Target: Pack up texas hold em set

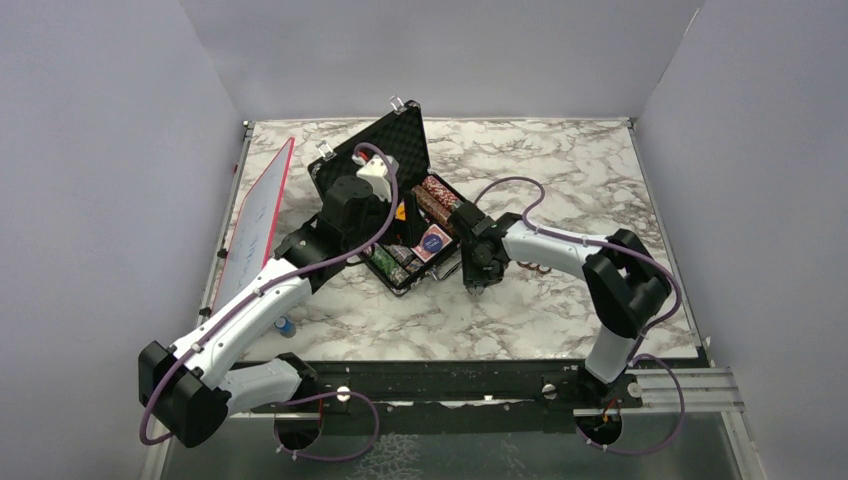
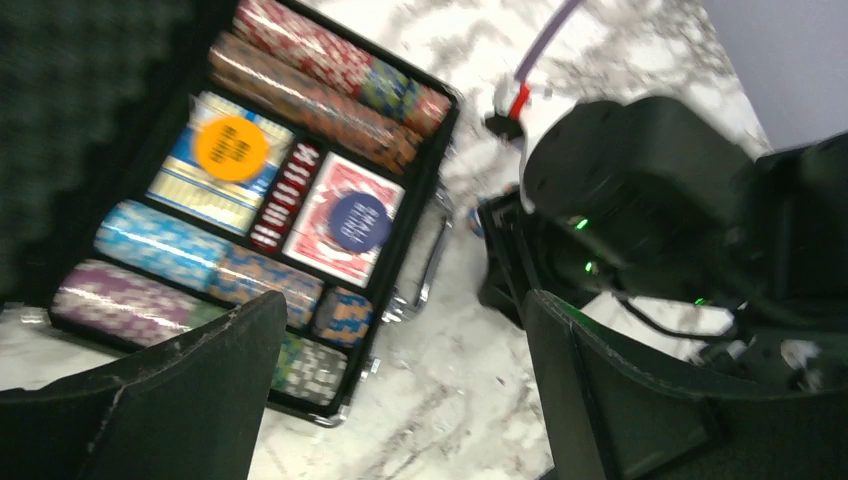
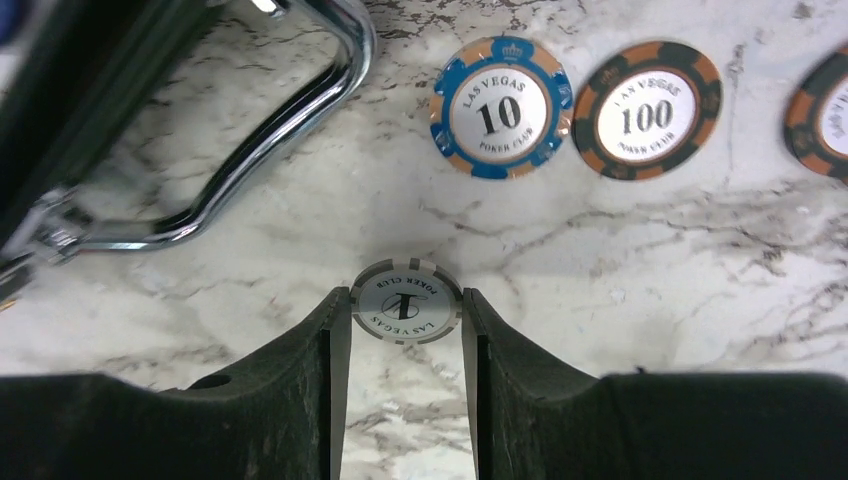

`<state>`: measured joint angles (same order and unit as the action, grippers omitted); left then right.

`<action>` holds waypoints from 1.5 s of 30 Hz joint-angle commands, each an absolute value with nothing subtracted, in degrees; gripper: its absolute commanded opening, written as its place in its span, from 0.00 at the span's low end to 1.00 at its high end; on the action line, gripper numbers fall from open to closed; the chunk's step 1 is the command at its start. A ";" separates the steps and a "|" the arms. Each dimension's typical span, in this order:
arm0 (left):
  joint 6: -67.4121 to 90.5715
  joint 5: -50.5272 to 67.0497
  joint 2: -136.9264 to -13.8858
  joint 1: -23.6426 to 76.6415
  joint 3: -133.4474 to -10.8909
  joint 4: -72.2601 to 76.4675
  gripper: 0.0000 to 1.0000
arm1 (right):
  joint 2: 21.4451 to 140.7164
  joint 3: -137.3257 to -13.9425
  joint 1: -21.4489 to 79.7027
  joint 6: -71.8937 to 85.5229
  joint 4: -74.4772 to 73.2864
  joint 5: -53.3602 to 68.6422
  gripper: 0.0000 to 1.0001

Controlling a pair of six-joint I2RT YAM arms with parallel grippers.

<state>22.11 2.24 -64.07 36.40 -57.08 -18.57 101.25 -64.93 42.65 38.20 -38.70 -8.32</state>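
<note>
The black briefcase point(image 1: 398, 140) lies open mid-table with its foam lid raised. Its tray holds rows of poker chips point(image 2: 320, 90), an orange disc point(image 2: 231, 148), red dice point(image 2: 288, 195) and a blue disc point(image 2: 358, 221) on red-backed cards. My left gripper point(image 2: 402, 300) hangs open above the case's front edge and the bare marble, holding nothing. Just right of the metal handle point(image 3: 250, 130), my right gripper point(image 3: 406, 308) is shut on a grey-and-white chip point(image 3: 406, 298), which lies flat between its fingertips. A blue 10 chip point(image 3: 500, 108) and a black-orange 100 chip point(image 3: 647, 110) lie loose beyond it.
A red-edged white board point(image 1: 258, 220) leans along the table's left side. A small blue-tipped tool point(image 1: 286, 326) lies by the left arm. Another orange-edged chip point(image 3: 825, 110) sits at the right. The right arm point(image 2: 650, 200) is close beside my left gripper.
</note>
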 commanded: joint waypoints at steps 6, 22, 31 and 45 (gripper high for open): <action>33.31 19.02 -65.94 36.39 -41.57 2.46 0.85 | 88.16 -64.92 42.28 49.80 -38.87 -5.69 0.36; 47.12 22.80 -72.22 37.44 -30.16 28.76 0.75 | 82.67 -60.36 41.86 75.36 -30.19 4.40 0.36; 48.84 22.35 -72.85 37.52 -29.38 29.97 0.54 | 82.11 -59.17 40.27 78.34 -29.02 5.62 0.36; 52.58 21.65 -76.09 37.51 -30.99 32.19 0.36 | 82.06 -59.02 39.59 79.92 -26.21 9.82 0.36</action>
